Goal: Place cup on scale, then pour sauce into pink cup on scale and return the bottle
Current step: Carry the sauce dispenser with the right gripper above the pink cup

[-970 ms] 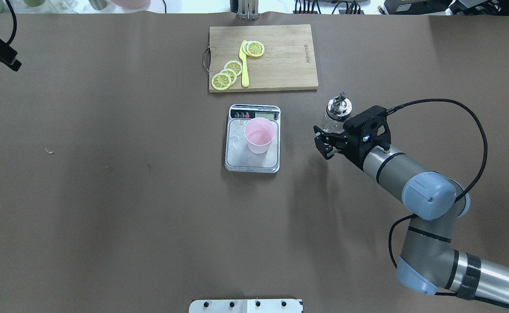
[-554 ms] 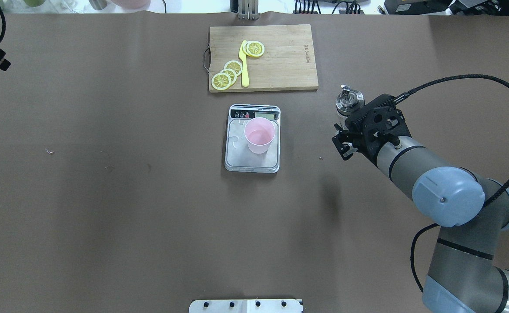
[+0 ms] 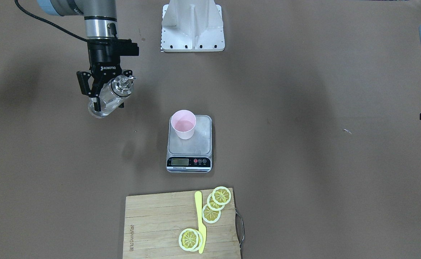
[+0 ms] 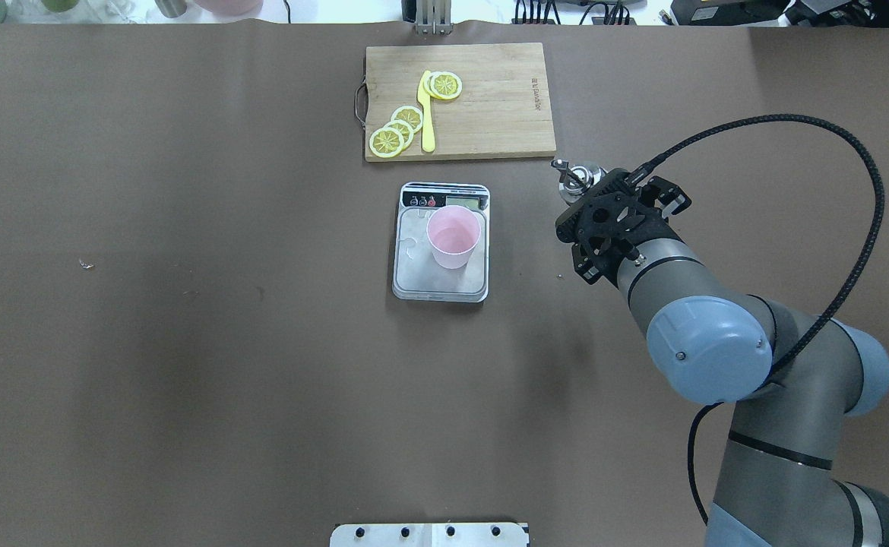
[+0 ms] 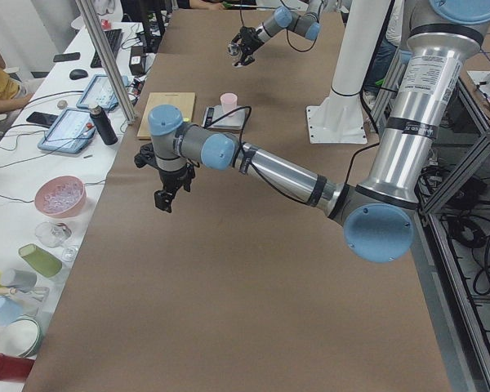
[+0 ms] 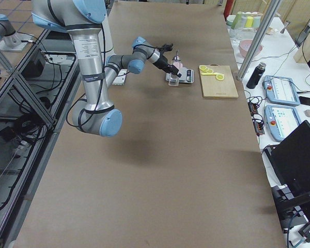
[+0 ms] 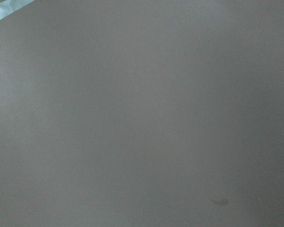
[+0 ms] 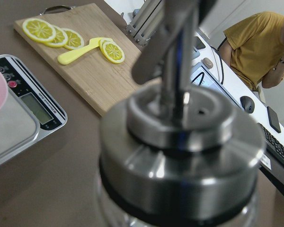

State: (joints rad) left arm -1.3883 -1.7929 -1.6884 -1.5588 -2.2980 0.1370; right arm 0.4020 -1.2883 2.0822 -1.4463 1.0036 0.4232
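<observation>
Brown table paper (image 3: 304, 180) is lying under the bottle (image 3: 102, 108), which is hanging tilted, clenched between the right gripper's (image 3: 108, 105) jaws. Well apart from those jaws the cup (image 3: 184, 124) is standing on the scale (image 3: 198, 144), so placing looks done; whether anything is poured is unclear, and returning the bottle is remaining. The left gripper's (image 5: 165, 194) jaws are standing wide open.

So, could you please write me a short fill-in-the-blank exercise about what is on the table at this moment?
1. The scale carries a ____ cup.
2. The gripper clamping the glass bottle belongs to the robot's ____ arm.
3. On the wooden cutting board, the lemon slices lie beside a ____ knife.
Missing words: pink; right; yellow.
</observation>
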